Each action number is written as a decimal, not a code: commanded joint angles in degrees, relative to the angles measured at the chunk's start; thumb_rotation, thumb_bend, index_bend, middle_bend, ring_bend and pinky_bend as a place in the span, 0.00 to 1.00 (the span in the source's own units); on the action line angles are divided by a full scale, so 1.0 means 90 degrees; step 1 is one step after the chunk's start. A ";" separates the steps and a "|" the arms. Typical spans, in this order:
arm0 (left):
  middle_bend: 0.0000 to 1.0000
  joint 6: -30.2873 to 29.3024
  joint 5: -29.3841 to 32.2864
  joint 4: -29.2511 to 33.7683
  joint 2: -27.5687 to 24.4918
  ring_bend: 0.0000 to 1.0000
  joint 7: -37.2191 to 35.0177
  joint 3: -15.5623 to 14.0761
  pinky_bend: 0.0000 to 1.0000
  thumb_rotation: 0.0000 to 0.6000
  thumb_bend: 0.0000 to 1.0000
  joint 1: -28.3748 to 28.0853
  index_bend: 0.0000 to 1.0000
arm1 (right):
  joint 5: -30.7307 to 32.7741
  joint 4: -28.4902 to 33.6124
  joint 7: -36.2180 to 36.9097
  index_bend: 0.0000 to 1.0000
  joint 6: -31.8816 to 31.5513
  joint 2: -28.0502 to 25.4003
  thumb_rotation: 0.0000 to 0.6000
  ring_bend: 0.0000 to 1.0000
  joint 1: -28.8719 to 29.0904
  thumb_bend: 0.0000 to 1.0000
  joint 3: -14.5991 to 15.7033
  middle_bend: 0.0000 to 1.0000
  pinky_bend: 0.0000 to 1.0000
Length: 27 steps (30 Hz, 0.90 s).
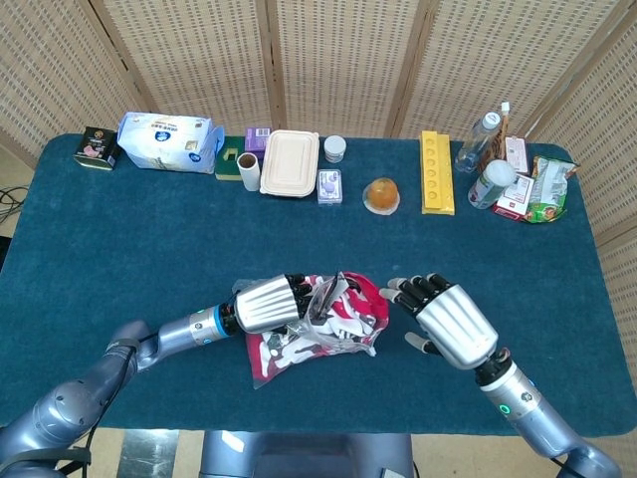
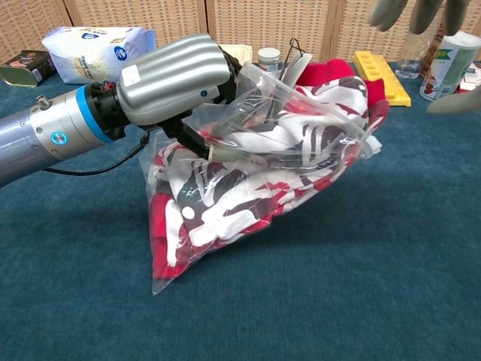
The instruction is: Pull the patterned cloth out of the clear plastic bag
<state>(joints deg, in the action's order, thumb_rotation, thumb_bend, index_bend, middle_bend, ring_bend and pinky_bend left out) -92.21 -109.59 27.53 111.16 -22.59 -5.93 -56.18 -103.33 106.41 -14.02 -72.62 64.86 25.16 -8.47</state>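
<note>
A clear plastic bag (image 1: 309,337) (image 2: 225,218) stuffed with a red, white and dark patterned cloth (image 1: 348,304) (image 2: 301,143) lies near the table's front middle. My left hand (image 1: 267,304) (image 2: 174,79) grips the bag's upper edge and holds its mouth up, facing right. The red part of the cloth bulges out of the mouth. My right hand (image 1: 450,321) hovers just right of the mouth, fingers spread and holding nothing. In the chest view only its blurred fingertips (image 2: 409,11) show at the top right.
Along the table's far edge stand a tissue pack (image 1: 167,141), a beige lunch box (image 1: 290,162), an orange item on a dish (image 1: 381,194), a yellow tray (image 1: 436,171), bottles (image 1: 478,141) and snack packs (image 1: 542,189). The blue table (image 1: 119,249) surrounds the bag.
</note>
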 commanded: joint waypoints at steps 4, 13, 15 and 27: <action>0.67 -0.0040 0.0000 -0.0031 0.0034 0.62 0.0009 -0.0024 0.59 1.00 0.30 -0.0066 0.80 | 0.0129 0.0102 -0.0295 0.30 0.0287 0.0116 1.00 0.40 0.0205 0.05 -0.0023 0.33 0.47; 0.67 -0.0118 -0.0024 -0.0138 0.0102 0.62 0.0050 -0.0098 0.59 1.00 0.30 -0.0135 0.80 | 0.0444 0.0129 -0.0669 0.31 0.0669 0.0172 1.00 0.41 0.0424 0.05 -0.0040 0.33 0.48; 0.67 -0.0129 -0.0022 -0.0159 0.0112 0.62 0.0050 -0.0106 0.59 1.00 0.30 -0.0144 0.80 | 0.0496 0.0142 -0.0744 0.31 0.0708 0.0188 1.00 0.41 0.0450 0.05 -0.0044 0.33 0.48; 0.67 -0.0196 0.0010 -0.0237 0.0151 0.62 0.0085 -0.0133 0.58 1.00 0.30 -0.0229 0.80 | 0.0702 0.0175 -0.1214 0.34 0.0930 0.0290 1.00 0.44 0.0587 0.17 0.0053 0.34 0.52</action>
<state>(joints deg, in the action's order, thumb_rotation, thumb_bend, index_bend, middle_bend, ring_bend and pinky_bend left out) -93.97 -109.50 25.41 112.52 -21.83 -7.12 -58.24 -97.14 107.99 -24.73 -64.38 67.44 30.39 -8.11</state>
